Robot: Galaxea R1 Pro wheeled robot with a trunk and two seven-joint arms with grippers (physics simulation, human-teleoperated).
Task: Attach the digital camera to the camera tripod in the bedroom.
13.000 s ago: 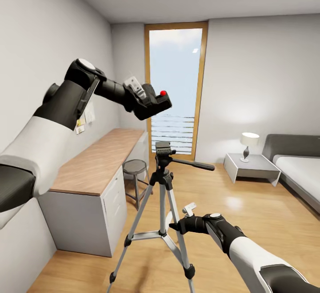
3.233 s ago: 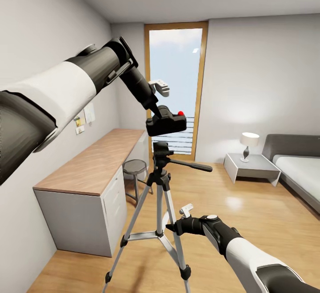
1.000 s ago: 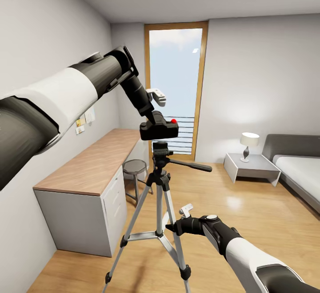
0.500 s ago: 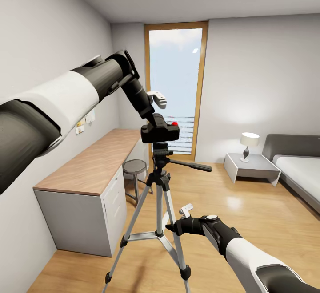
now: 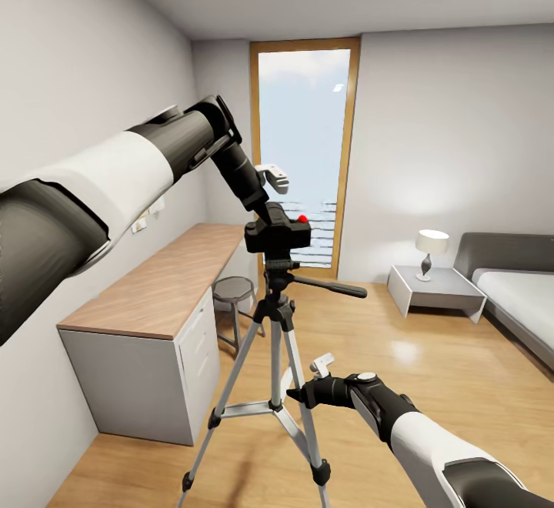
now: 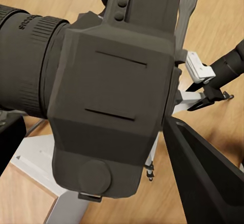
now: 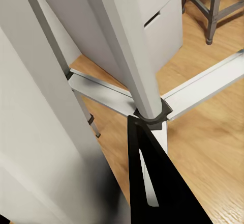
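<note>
Black digital camera (image 5: 278, 234) sitting right at 12 o'clock over the camera tripod (image 5: 278, 271) head | left gripper (image 5: 264, 212) open around it - nearer arm | right gripper (image 5: 302, 395) low by a leg, can't tell its state

A: What stands in the middle of the room?
B: The camera tripod (image 5: 278, 354), with the digital camera (image 5: 278, 234) on its head and the left gripper (image 5: 265, 212) at the camera's top.

A: What lies around it?
B: A desk (image 5: 158, 285) along the left wall, a stool (image 5: 233, 291) between desk and tripod, a window (image 5: 302, 155) behind, a nightstand (image 5: 435, 290) and bed (image 5: 514, 292) to the right. The right gripper (image 5: 302, 396) sits low, against a front leg.
</note>
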